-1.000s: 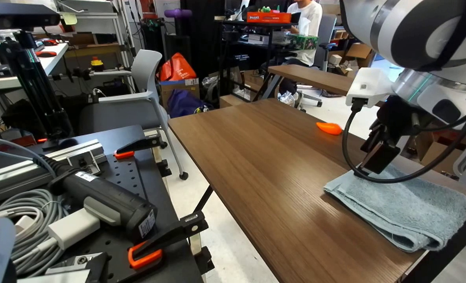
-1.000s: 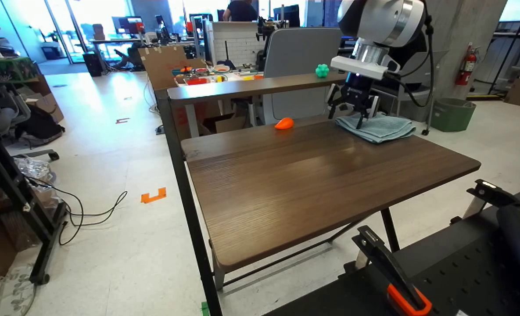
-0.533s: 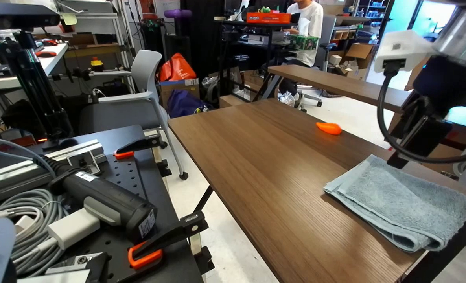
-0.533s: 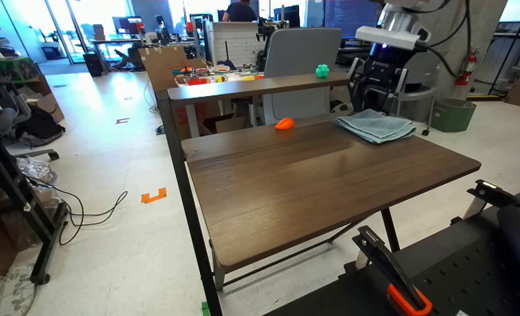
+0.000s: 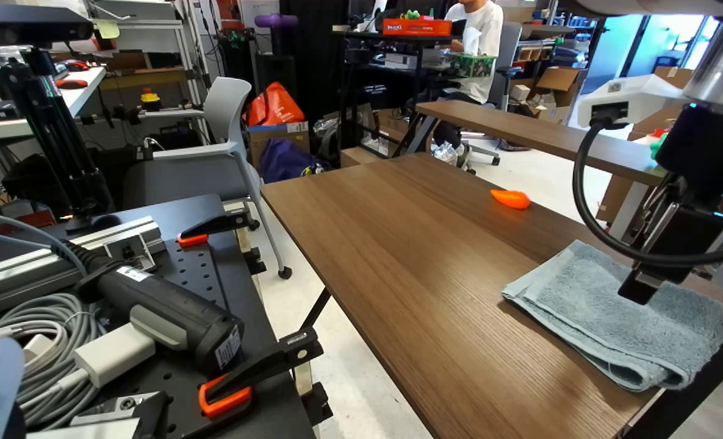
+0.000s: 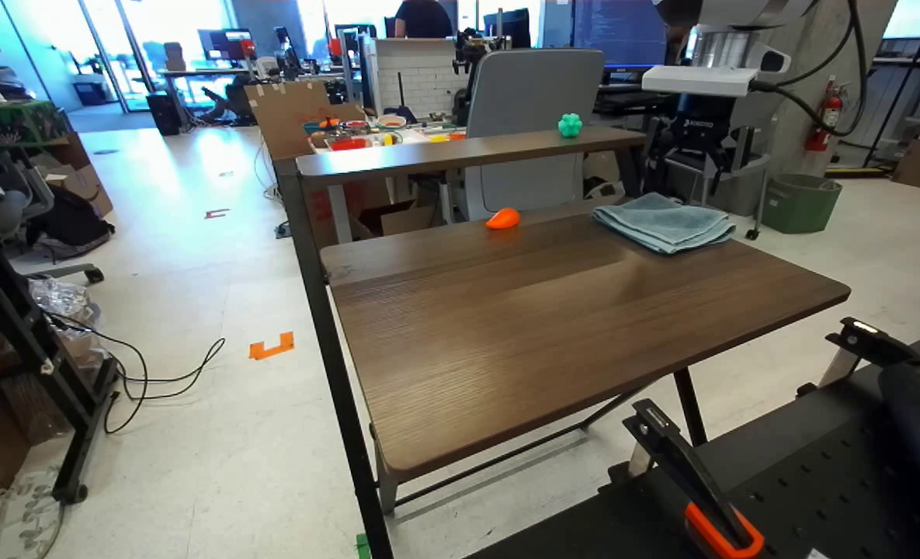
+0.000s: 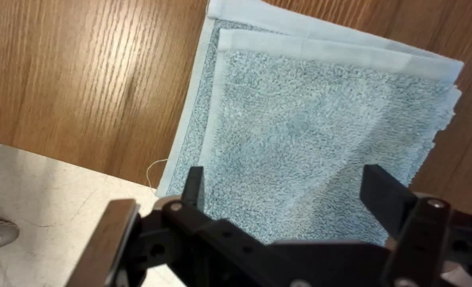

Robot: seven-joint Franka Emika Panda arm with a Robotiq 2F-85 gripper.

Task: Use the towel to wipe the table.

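Claw has shifted since the preceding frames and now hangs over the folded terry towel; towel unchanged in place. Wrist view: fingers spread wide, terry surface visible between them, nothing gripped. No contact with the cloth. Towel lies flat, layered, near one corner of the wood-grain counter. Orange teardrop-shaped object near the counter's long edge, well apart from the towel.
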